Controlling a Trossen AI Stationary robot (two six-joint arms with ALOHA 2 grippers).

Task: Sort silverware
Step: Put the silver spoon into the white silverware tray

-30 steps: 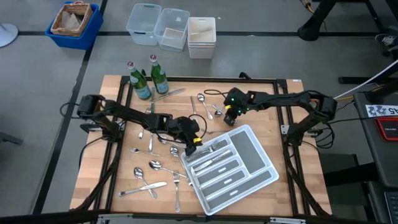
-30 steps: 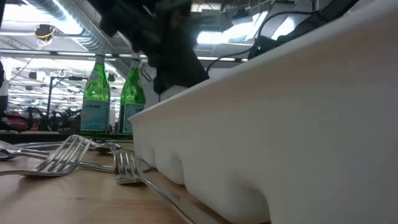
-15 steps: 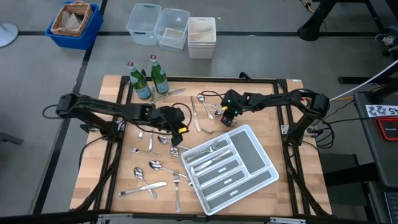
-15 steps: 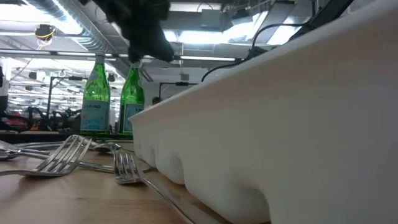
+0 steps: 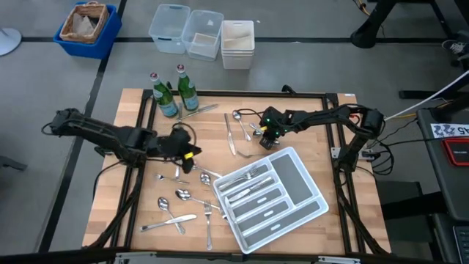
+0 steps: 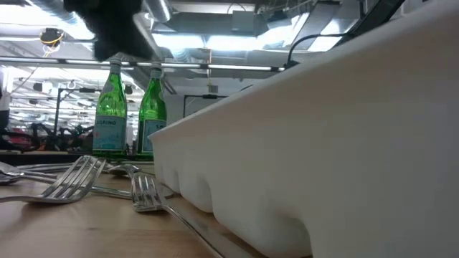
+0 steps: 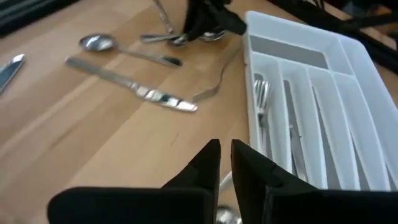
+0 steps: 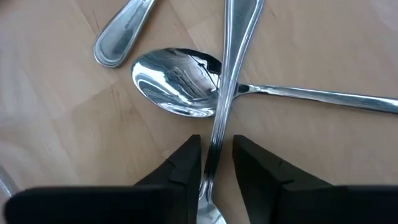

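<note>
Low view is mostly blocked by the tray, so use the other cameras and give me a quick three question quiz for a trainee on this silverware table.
1. True or false: the white divided tray already holds some silverware.
2. Pick one. In the right wrist view, the right gripper has its fingers on either side of:
A. a bottle neck
B. a slim handle lying across a spoon
C. the tray's rim
3. Short answer: which gripper hangs over the table on the tray's left side, clear of the tray?

Key: 1 true; 2 B; 3 the left gripper.
</note>
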